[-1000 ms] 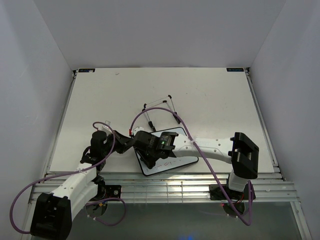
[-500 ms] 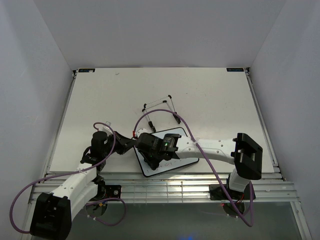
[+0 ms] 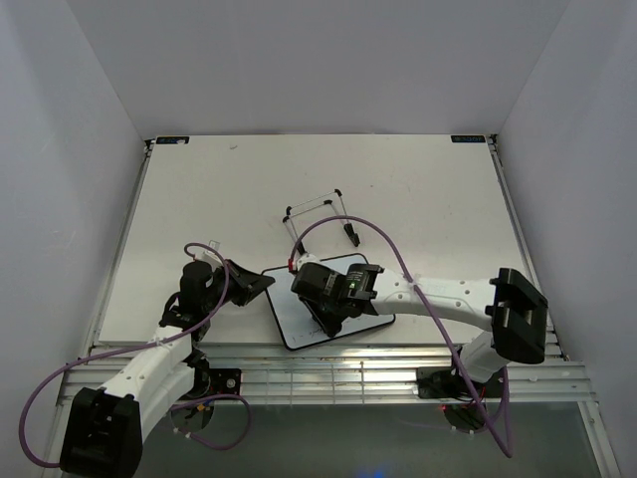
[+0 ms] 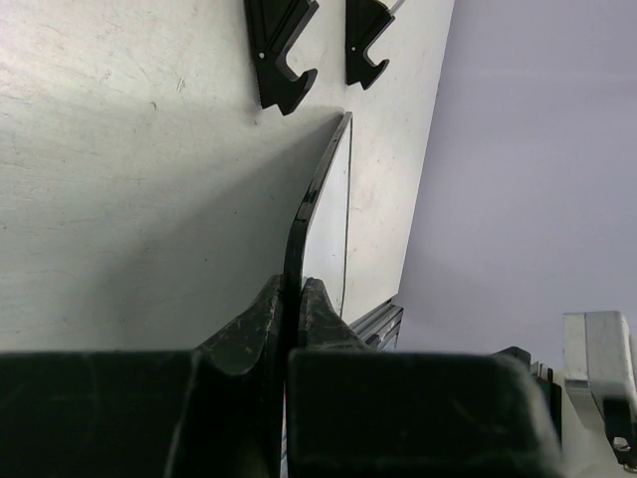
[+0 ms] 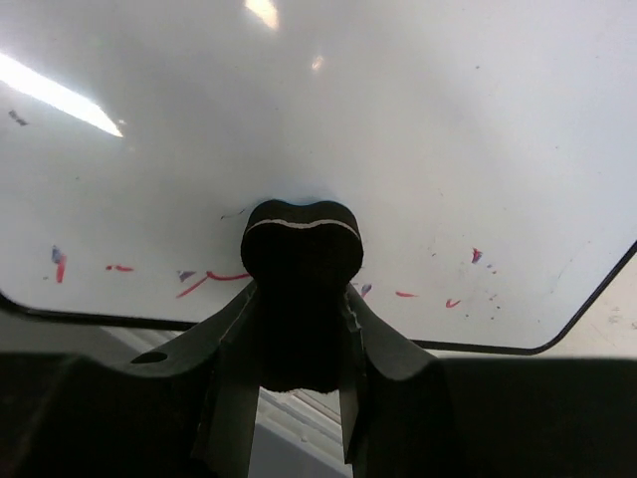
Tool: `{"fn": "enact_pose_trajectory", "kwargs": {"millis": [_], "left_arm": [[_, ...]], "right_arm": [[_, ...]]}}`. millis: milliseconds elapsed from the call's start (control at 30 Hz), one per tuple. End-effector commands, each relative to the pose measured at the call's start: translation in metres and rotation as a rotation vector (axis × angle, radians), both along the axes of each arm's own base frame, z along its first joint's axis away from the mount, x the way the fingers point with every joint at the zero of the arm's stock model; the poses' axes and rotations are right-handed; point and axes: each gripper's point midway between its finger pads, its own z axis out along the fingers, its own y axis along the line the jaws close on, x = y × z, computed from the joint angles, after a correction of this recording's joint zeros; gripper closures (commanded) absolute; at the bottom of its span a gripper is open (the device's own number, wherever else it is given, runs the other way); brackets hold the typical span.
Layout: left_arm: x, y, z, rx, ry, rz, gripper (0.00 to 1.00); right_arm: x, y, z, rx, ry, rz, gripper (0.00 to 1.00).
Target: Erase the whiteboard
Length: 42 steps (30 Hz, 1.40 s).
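Note:
The whiteboard (image 3: 299, 321) lies near the table's front edge, black-framed, with faint red marks left near its near edge (image 5: 214, 277). My left gripper (image 3: 261, 283) is shut on the board's left edge; in the left wrist view the frame (image 4: 317, 189) runs edge-on between my fingers (image 4: 254, 324). My right gripper (image 3: 333, 304) is shut on the black bone-shaped eraser (image 5: 302, 244), which is pressed on the board's white face (image 5: 398, 129).
A silver wire stand (image 3: 320, 217) lies on the table behind the board; its two black hook feet (image 4: 282, 50) show in the left wrist view. The table's front edge and metal rails (image 3: 328, 373) are just below the board.
My right gripper with the eraser has slid to the right across the board. The left gripper has kept its hold on the board's left edge.

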Motion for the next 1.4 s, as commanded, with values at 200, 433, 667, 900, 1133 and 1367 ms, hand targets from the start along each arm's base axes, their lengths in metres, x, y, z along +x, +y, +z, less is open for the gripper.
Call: {"fn": "enact_pose_trajectory", "kwargs": {"millis": [200,433,667,900,1133,1367], "left_arm": [[-0.002,0.009,-0.017,0.067,0.021,0.023,1.00],[-0.001,0.009,-0.014,0.075,0.014,0.019,1.00],[-0.001,0.008,-0.014,0.066,0.018,0.019,1.00],[-0.001,0.008,-0.011,0.066,0.013,0.017,1.00],[-0.001,0.008,-0.011,0.067,0.011,0.016,1.00],[-0.002,0.007,-0.011,0.067,0.011,0.011,1.00]], "right_arm": [[-0.052,0.055,0.058,0.299,0.046,0.260,0.92],[-0.066,0.057,0.041,0.209,0.048,0.322,0.92],[-0.054,0.045,0.019,0.135,0.020,0.263,0.92],[-0.044,0.033,-0.001,0.050,0.012,0.212,0.92],[-0.043,0.015,-0.014,0.016,0.037,0.183,0.92],[-0.032,-0.016,-0.035,-0.029,0.055,0.107,0.92]]}}
